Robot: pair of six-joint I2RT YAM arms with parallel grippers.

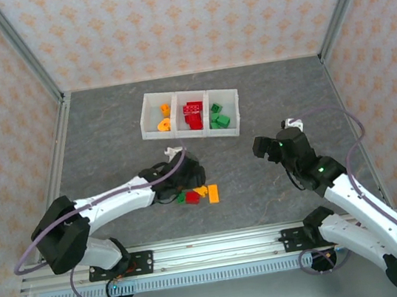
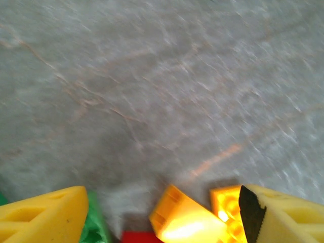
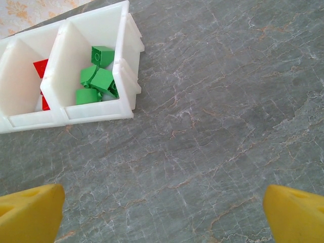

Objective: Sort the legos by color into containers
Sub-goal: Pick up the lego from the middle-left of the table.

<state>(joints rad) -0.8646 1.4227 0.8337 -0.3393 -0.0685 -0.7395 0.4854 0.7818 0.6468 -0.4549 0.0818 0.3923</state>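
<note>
Three joined white containers (image 1: 150, 117) stand at the back: orange legos (image 1: 165, 117) in the left bin, red legos (image 1: 193, 114) in the middle, green legos (image 1: 219, 118) in the right. A small loose pile lies near the front: a green brick (image 1: 180, 196), a red brick (image 1: 192, 198) and two orange bricks (image 1: 213, 193). My left gripper (image 1: 187, 184) is low over this pile and open. In the left wrist view the left gripper (image 2: 164, 217) has the green brick (image 2: 93, 225), the red brick (image 2: 139, 237) and an orange brick (image 2: 187, 220) between its fingers, with the second orange brick (image 2: 225, 205) against the right finger. My right gripper (image 1: 275, 138) is open over bare table.
The right wrist view looks past the right gripper (image 3: 163, 215) to the containers (image 3: 91, 109) at upper left, with green legos (image 3: 98, 78) and a red brick (image 3: 41, 68) inside. Metal frame rails (image 1: 57, 151) and patterned walls border the grey table.
</note>
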